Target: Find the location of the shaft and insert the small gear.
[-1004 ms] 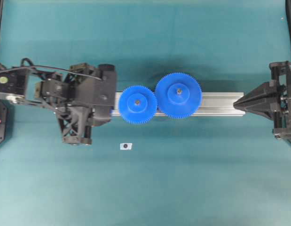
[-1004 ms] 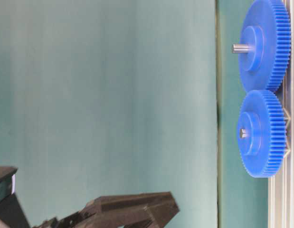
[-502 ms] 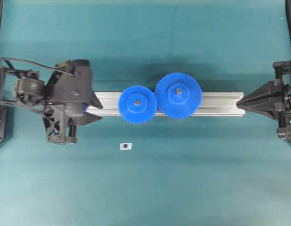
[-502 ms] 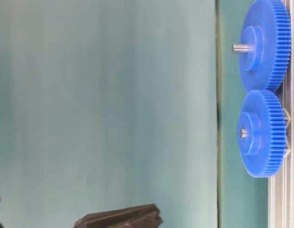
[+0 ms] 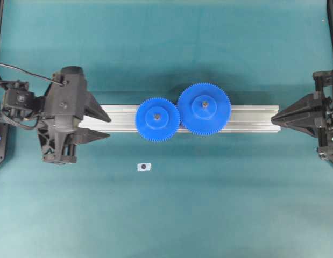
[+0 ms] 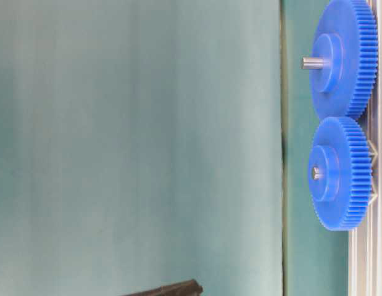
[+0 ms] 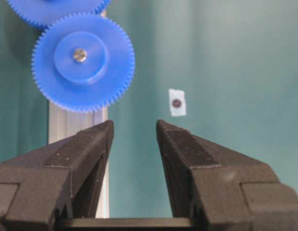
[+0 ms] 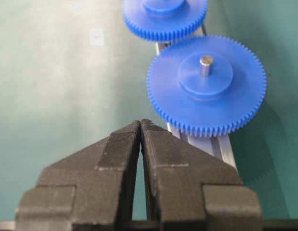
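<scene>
The small gear (image 5: 148,122) sits on the rail with its teeth meshing the larger blue gear (image 5: 204,108). The shaft (image 5: 157,115) shows as a grey tip in its hub hole, also the shaft (image 7: 80,55) and the shaft (image 6: 315,173). My left gripper (image 5: 108,127) stands open and empty at the rail's left end, well left of the small gear (image 7: 83,62). Its left gripper (image 7: 134,126) jaws hang above the rail's left end. My right gripper (image 5: 273,116) is shut and empty at the rail's right end, as the right gripper (image 8: 140,122) shows.
The long silver rail (image 5: 247,118) crosses the green mat left to right. A longer pin (image 8: 205,65) sticks up from the larger gear (image 8: 206,86). A small white sticker with a dark dot (image 5: 144,166) lies in front of the rail.
My left gripper has drawn back to the left along the rail, away from the small gear, and its jaws have opened wider. The right gripper backed slightly right. Both gears stayed put.
</scene>
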`<state>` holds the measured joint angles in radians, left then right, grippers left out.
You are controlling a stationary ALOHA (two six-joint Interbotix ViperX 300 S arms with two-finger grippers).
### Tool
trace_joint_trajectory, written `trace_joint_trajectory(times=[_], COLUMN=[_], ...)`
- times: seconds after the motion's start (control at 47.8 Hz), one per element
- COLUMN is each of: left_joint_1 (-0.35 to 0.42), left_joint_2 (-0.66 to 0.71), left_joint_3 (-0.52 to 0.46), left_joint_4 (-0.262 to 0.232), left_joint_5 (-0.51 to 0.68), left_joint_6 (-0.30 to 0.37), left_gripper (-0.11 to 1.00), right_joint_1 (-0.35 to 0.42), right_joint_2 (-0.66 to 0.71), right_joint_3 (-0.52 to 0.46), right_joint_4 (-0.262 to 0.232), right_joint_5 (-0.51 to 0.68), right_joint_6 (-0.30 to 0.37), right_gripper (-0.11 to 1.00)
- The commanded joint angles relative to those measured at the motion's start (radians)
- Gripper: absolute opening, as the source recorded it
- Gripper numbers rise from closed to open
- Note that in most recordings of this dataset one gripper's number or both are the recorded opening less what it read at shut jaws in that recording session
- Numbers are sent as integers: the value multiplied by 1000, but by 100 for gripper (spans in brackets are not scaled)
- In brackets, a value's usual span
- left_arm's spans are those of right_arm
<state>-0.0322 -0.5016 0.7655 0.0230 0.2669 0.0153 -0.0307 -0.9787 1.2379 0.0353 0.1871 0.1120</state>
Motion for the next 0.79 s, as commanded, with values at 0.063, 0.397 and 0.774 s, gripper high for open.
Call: trace_joint_trajectory(times=[0.063, 0.397, 0.774], left_joint_1=[-3, -3, -3], left_joint_2=[-23, -31, -41], left_joint_3=[0, 8, 9], left_joint_4=[3, 3, 3], left_joint_5=[-9, -9, -15], left_joint_6=[0, 0, 0], left_gripper=[46, 46, 46], right_joint_1=[0, 0, 0], right_joint_2=[2, -18, -21], right_joint_3=[-12, -9, -9], right_joint_4=[2, 2, 2], right_joint_5=[-9, -9, -9], right_joint_6=[8, 9, 9], right_gripper=[13, 13, 13])
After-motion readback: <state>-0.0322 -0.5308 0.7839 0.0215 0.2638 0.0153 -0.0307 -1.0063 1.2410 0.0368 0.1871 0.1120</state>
